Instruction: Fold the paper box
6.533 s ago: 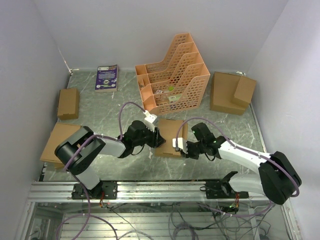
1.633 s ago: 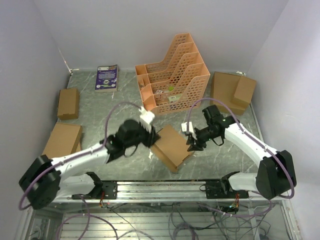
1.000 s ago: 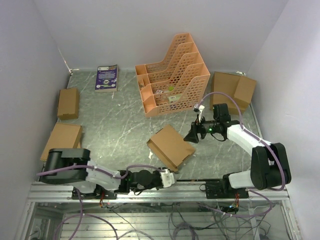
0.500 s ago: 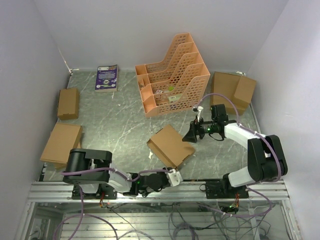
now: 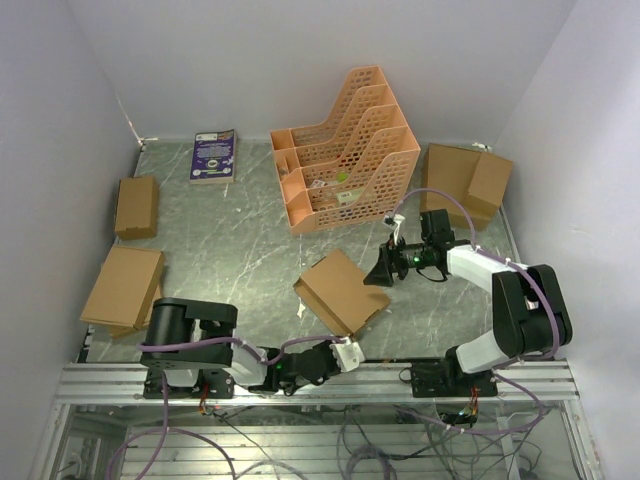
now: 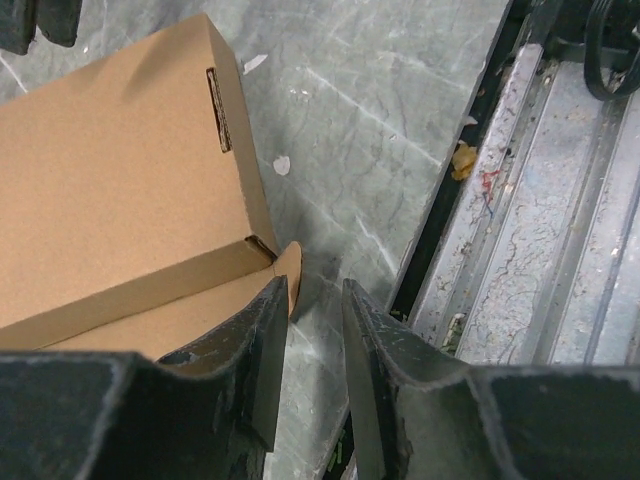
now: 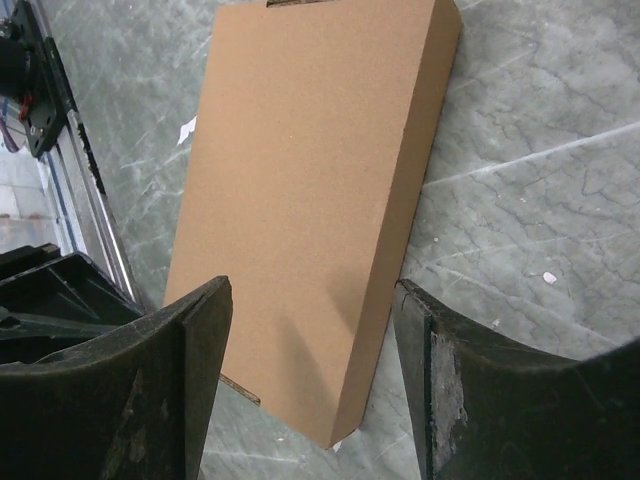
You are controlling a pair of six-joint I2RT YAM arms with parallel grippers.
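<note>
Lying flat on the grey marbled table, the paper box sits turned at an angle, in front of the orange lattice file rack and well apart from it.

Top view:
- The left gripper is low at the near edge, just beside the box's near corner.
- The right gripper is at the box's right edge.
- Other cardboard boxes stand at the left, the near left and the far right.
- A purple booklet lies at the back.

Left wrist view:
- The left gripper shows a narrow gap between its jaws, with bare table in the gap. It has hold of nothing.
- The box fills the upper left, with a slot cut in its side wall.
- A flap at the box's lower corner juts out, just beside the left finger.
- A metal rail runs along the right.

Right wrist view:
- The right gripper has its jaws set wide apart and grips nothing.
- The box lies beneath, plain brown, with its long edge running between the two fingers.
- Small white scraps dot the table.
</note>
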